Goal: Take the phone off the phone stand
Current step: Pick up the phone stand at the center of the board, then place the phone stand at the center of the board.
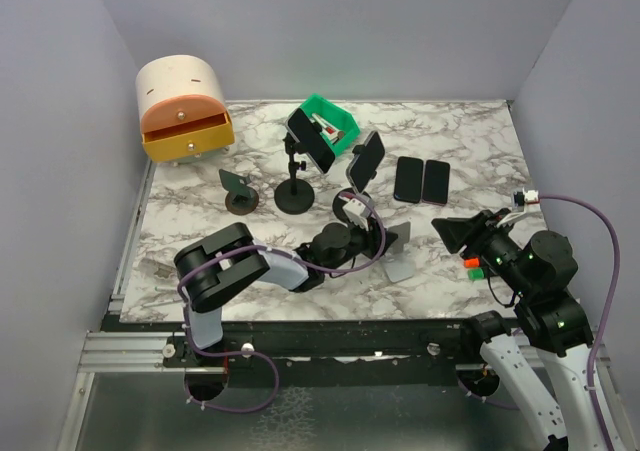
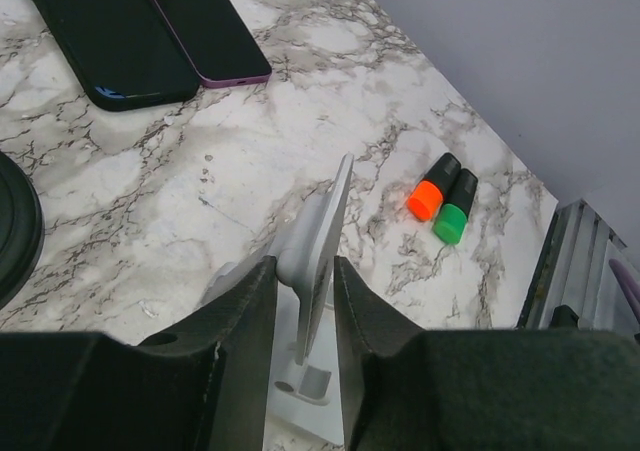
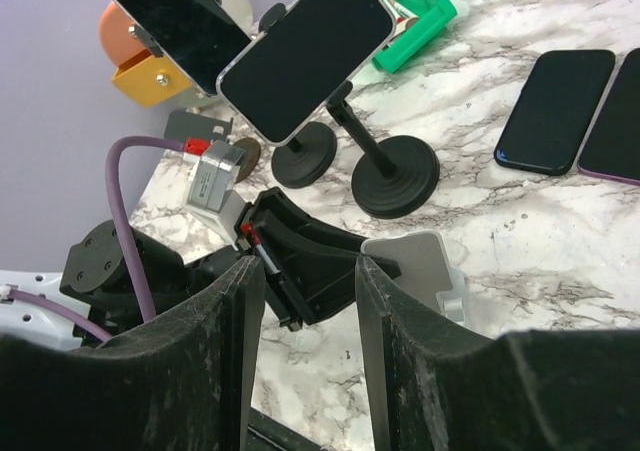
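Two dark phones sit clamped on black round-based stands: one (image 1: 310, 139) at the back middle and one (image 1: 366, 159) to its right; both show in the right wrist view (image 3: 175, 21), (image 3: 305, 51). A light grey phone stand (image 1: 398, 251) without a phone stands at the front middle. My left gripper (image 1: 385, 241) is shut on its upright plate (image 2: 325, 226), one finger on each side (image 2: 305, 271). My right gripper (image 1: 460, 233) is open and empty above the table's right side, with its jaws (image 3: 305, 271) facing the left gripper and the grey stand (image 3: 415, 261).
Two phones (image 1: 408, 179), (image 1: 436, 181) lie flat at the back right. An orange marker (image 2: 430, 193) and a green marker (image 2: 452, 216) lie near the right front edge. A small dark stand (image 1: 238, 186), a green bin (image 1: 335, 121) and an orange-drawered box (image 1: 185, 106) stand at the back left.
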`<state>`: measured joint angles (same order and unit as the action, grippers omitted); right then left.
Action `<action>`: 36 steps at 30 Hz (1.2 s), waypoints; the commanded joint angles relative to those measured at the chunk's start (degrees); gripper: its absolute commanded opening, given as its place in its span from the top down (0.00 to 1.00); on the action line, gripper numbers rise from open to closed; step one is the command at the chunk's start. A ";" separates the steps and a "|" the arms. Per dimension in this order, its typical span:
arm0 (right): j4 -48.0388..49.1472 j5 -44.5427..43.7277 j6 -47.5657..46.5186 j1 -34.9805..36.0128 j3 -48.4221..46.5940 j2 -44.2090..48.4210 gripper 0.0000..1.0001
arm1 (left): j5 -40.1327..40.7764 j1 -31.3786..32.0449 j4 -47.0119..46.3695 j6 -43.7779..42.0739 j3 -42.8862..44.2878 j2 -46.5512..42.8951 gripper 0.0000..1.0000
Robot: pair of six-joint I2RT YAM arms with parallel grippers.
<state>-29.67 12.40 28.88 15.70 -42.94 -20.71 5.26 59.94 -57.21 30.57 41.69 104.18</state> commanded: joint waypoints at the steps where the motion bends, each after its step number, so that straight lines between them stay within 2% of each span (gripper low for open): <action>1: -1.41 -1.65 -0.93 0.38 -0.70 0.41 0.54 | -2.50 -0.18 -2.39 -0.84 1.71 1.84 0.75; 4: -1.66 -1.95 -1.09 0.38 -0.49 0.56 0.54 | -2.78 -0.18 -3.00 -1.15 1.37 1.70 0.85; 7: -1.57 -1.92 -1.02 0.38 -0.37 0.69 0.54 | -3.11 -0.18 -3.97 -2.17 -0.28 0.42 1.00; 12: -1.69 -2.40 -1.41 0.38 -0.69 0.80 0.54 | -5.19 -0.01 -4.34 -2.68 -5.41 -5.10 1.00; 17: -0.49 -2.45 -0.80 0.34 0.41 1.38 0.54 | -3.11 1.30 -1.03 0.34 -14.55 -16.64 1.00; 23: 1.33 -1.68 0.26 0.32 2.50 1.90 0.54 | 6.23 1.71 20.21 0.06 -21.56 -40.05 1.00; 28: 2.77 -0.80 0.71 0.38 3.69 1.98 0.54 | 19.36 1.30 47.76 -2.35 -18.91 -60.11 1.00; 32: 3.98 -0.05 1.03 0.38 4.62 1.86 0.55 | 30.74 -1.15 65.98 -2.31 -15.23 -69.71 1.00; 36: 5.36 0.64 1.54 0.38 5.78 1.64 0.55 | 36.15 -4.57 73.67 -0.40 -12.59 -72.33 1.00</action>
<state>-27.09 11.46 29.56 15.70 -38.54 -19.35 29.67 58.46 -0.51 29.08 25.87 33.78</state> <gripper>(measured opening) 0.457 0.189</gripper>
